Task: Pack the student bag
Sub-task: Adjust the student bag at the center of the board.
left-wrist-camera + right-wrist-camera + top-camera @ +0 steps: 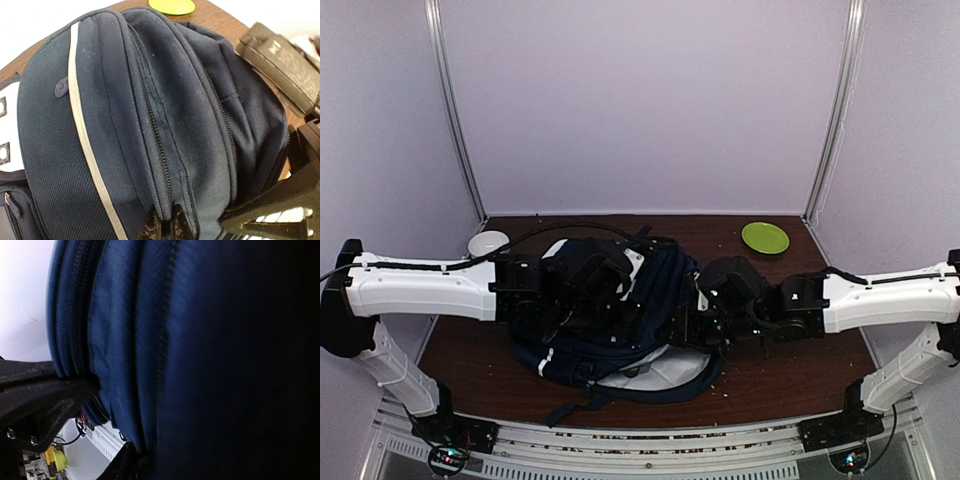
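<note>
The student bag (655,285), navy with white trim, lies slumped in the middle of the table between both arms. In the left wrist view its zipped seams (155,125) run toward the camera. My left gripper (172,222) is shut, pinching a ridge of the bag's fabric beside a zipper. My right gripper (705,318) presses against the bag's right side. In the right wrist view blue fabric (150,340) fills the frame. One of its fingers (119,466) shows at the bottom edge against the cloth. The other is lost in the dark, so the jaw state is unclear.
A green plate (765,237) sits at the back right of the brown table (800,370) and a white bowl (487,243) at the back left. The right arm's dark wrist (280,60) hangs close beside the bag. Walls enclose three sides.
</note>
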Action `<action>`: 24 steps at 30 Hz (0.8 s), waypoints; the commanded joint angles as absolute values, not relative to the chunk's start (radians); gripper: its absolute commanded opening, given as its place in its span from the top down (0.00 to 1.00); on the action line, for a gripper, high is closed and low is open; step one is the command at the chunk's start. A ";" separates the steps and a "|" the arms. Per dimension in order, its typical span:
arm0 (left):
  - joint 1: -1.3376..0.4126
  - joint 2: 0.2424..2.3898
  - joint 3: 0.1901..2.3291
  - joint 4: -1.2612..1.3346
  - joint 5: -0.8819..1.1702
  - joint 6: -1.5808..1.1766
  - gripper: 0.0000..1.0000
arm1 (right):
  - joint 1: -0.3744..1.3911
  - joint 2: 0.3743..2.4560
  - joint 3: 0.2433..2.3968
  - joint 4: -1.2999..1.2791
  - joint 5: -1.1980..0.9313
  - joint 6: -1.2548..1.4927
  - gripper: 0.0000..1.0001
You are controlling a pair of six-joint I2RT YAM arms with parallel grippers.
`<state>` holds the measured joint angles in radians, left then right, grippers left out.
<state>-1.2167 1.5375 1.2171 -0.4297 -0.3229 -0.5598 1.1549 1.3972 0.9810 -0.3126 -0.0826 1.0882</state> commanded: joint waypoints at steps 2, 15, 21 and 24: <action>-1.195 1.495 1.228 -0.376 -0.419 -0.541 1.00 | 1.177 1.325 0.854 -0.342 -0.087 1.149 0.69; -1.195 1.495 1.250 -0.392 -0.436 -0.532 1.00 | 1.192 1.238 0.800 -0.387 -0.031 1.160 0.64; -1.195 1.454 1.243 -0.397 -0.424 -0.541 1.00 | 1.186 1.235 0.792 -0.422 0.000 1.128 0.64; -1.195 1.426 1.238 -0.401 -0.427 -0.541 1.00 | 1.187 1.225 0.782 -0.416 0.004 1.120 0.67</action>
